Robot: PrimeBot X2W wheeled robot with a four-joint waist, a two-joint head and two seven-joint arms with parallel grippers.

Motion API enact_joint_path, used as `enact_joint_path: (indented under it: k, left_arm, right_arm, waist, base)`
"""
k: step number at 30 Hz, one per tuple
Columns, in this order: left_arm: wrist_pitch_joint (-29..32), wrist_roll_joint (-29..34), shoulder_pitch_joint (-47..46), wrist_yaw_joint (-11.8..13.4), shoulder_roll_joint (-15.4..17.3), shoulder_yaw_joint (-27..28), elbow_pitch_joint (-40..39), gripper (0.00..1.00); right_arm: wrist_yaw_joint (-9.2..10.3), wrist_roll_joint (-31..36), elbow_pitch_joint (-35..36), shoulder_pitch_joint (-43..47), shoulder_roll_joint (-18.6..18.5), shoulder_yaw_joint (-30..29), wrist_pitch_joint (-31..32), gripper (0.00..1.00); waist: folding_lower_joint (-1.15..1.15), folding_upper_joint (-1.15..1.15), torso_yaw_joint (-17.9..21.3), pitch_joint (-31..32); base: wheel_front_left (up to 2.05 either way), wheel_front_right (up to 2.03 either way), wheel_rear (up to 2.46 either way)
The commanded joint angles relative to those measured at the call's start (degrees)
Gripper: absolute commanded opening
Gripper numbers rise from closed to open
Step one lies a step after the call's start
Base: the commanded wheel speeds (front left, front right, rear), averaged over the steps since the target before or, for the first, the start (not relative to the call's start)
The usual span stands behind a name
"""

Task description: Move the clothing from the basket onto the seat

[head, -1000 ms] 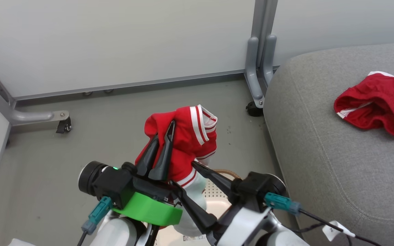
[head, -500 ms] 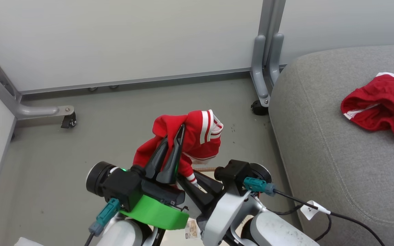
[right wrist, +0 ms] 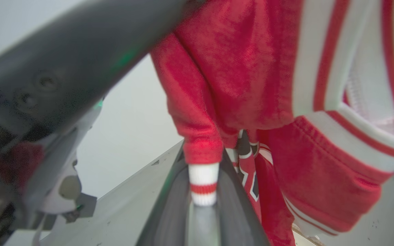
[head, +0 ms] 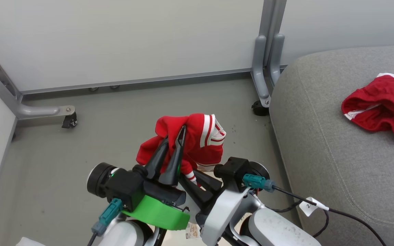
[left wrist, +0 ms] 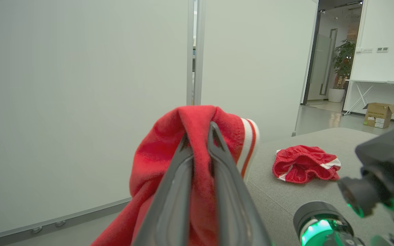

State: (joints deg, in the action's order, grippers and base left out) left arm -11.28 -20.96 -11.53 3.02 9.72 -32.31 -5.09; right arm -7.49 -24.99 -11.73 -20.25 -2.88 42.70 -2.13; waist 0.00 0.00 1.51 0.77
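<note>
1. Partition point(head: 132, 41): pale panels across the top of your head view, standing on grey metal feet.
2. Seat point(head: 337, 153): the grey cushion down the right side of your head view. Its rounded corner lies near the partition's post.
3. Floor point(head: 63, 164): grey, at left and centre of your head view.
4. Held garment point(head: 200, 143): red with white stripes, at the centre of your head view. It is held up over the floor, well apart from the seat, and drapes over the left fingers. One sleeve hangs down and ends in a white, red-banded cuff point(right wrist: 202, 186).
5. Second garment point(head: 378, 109): red with white trim, crumpled on the seat at the right edge of your head view.
6. Left gripper point(head: 175, 134): just below centre in your head view. Its fingers stand narrow and pinch a fold of the held garment between them.
7. Right gripper point(right wrist: 202, 160): at bottom centre of your right wrist view. Its fingers are drawn close, and the cuff sits between them, touching both.
8. Caster point(head: 69, 121): a small black wheel under the partition foot, at centre left of your head view.
</note>
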Motion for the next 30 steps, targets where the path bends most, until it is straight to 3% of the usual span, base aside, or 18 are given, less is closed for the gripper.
enact_joint_path:
  k: [1, 9, 21, 30]
  left_arm:
    - [-0.04, 0.58, -0.86, 0.37, 0.32, -0.21, 0.02, 1.00]
    - [1.62, 2.05, 1.22, 0.43, 2.41, -1.73, -1.19, 1.00]
    - [7.79, 2.30, 7.51, -1.46, 8.38, -6.21, -2.67, 1.00]
    - [9.22, 1.63, 9.60, -1.37, 9.92, -7.20, -1.71, 1.00]
  right_arm:
    - [0.00, -0.19, -0.28, -0.87, -0.05, -0.19, -0.50, 0.00]
    - [0.00, 0.66, -2.14, -2.37, -0.03, -1.97, -1.15, 0.00]
    - [0.00, 2.13, -7.88, -4.17, -0.05, -5.00, -3.05, 0.00]
    - [0.00, 1.87, -10.19, -4.46, -0.04, -5.49, -3.88, 0.00]
  waist:
    - [0.00, 0.00, -0.09, -0.09]
    - [0.00, 0.00, -0.41, -0.15]
    - [0.00, 0.00, -2.24, -0.21]
    - [0.00, 0.00, -2.27, -0.28]
  base:
    - [0.00, 0.00, 0.00]
    - [0.00, 0.00, 0.00]
    - [0.00, 0.00, 0.00]
    - [0.00, 0.00, 0.00]
